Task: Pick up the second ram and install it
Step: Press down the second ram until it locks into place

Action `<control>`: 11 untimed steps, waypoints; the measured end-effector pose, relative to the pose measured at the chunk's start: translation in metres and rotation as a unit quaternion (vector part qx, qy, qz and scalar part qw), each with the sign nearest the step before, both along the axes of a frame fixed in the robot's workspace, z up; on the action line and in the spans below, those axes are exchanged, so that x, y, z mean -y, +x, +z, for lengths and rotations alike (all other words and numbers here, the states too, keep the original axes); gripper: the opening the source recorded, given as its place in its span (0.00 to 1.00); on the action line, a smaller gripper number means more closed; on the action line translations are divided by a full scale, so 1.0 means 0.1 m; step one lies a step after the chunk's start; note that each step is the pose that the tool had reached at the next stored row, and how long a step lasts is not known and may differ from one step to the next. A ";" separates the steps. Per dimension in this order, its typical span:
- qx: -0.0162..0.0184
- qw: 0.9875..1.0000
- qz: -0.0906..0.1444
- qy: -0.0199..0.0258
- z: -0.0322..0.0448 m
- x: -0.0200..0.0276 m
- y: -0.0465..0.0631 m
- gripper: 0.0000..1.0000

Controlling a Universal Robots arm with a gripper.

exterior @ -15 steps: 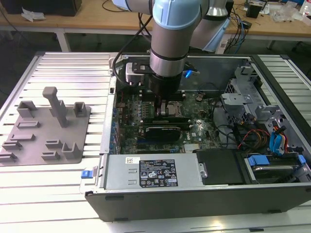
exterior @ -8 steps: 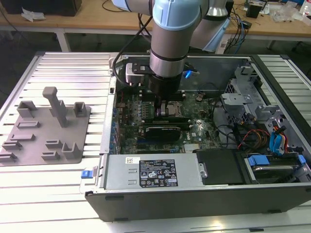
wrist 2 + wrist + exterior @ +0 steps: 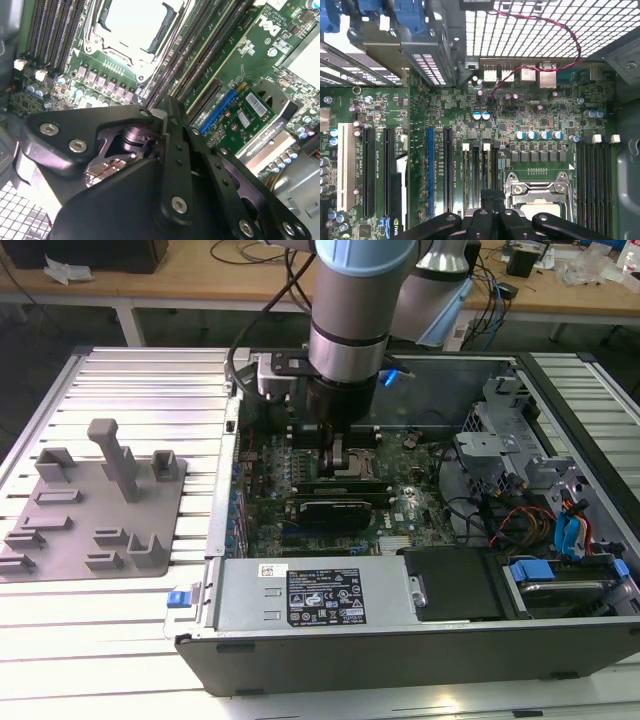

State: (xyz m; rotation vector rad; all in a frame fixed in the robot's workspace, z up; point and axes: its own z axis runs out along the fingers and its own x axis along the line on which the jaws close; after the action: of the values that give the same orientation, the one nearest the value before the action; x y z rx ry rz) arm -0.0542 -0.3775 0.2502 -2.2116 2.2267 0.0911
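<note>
Your gripper sits low over the motherboard: processor socket just beside it, black card close by (drive cage well apart).

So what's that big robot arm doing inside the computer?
The robot arm has reached down into an open computer case lying on a metal table. Its gripper is low over the green motherboard, next to the square processor socket and the long black memory slots. The grey holder tray at the exterior view's left has nothing in it. I can't tell whether the gripper is holding a memory stick.
</note>
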 end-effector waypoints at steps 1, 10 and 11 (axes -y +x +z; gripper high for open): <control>0.000 1.000 0.000 0.000 0.002 0.000 0.02 0.08; 0.000 1.000 0.000 0.000 0.000 0.000 0.32 0.08; 0.000 1.000 0.000 0.000 0.000 0.000 0.32 0.08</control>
State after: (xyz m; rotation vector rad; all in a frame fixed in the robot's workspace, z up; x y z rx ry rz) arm -0.0222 -0.3776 0.2502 -2.2113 2.2271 0.0909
